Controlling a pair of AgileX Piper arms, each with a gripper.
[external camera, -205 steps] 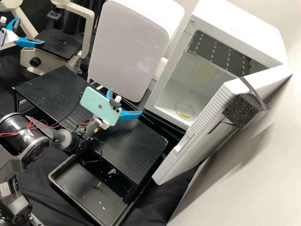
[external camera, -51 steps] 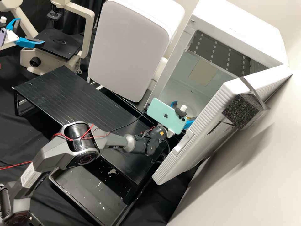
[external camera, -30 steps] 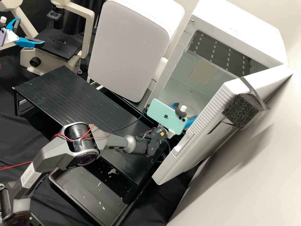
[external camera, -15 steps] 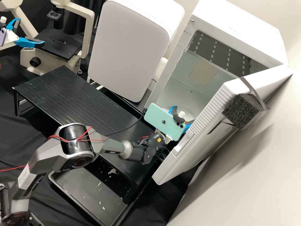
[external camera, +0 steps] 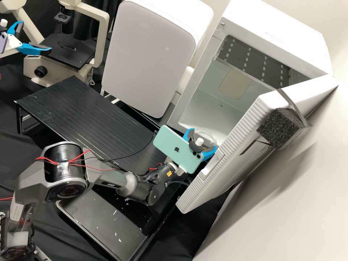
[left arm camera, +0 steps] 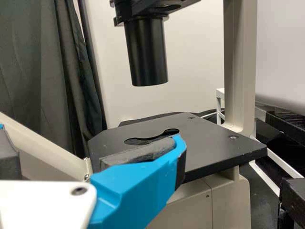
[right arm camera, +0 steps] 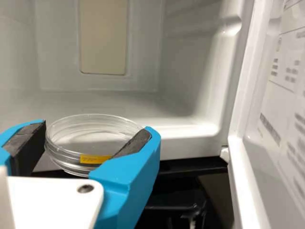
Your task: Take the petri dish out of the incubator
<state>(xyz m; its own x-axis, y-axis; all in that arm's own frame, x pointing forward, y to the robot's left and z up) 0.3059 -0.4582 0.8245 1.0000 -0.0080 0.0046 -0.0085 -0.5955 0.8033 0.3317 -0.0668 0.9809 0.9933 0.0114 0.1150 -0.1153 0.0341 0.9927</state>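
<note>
The right gripper has it! Blue fingers clamped on either side of the petri dish, which sits roughly level between them, right at the incubator's open mouth; whether it is fully clear of the front edge, I can't tell from here. Biggest thing in sight, the white incubator, its door swung wide. Beside it stands a pale box with rounded corners, and in front of the pair, the long black table. Over by the black curtain, here's the cream microscope, and the left gripper is there at its stage, fingers spread, holding nothing. Down below, a black tray with white flecks. A mint-green phone rides on the right arm, and smallest of all, a yellow label on the dish's side!
</note>
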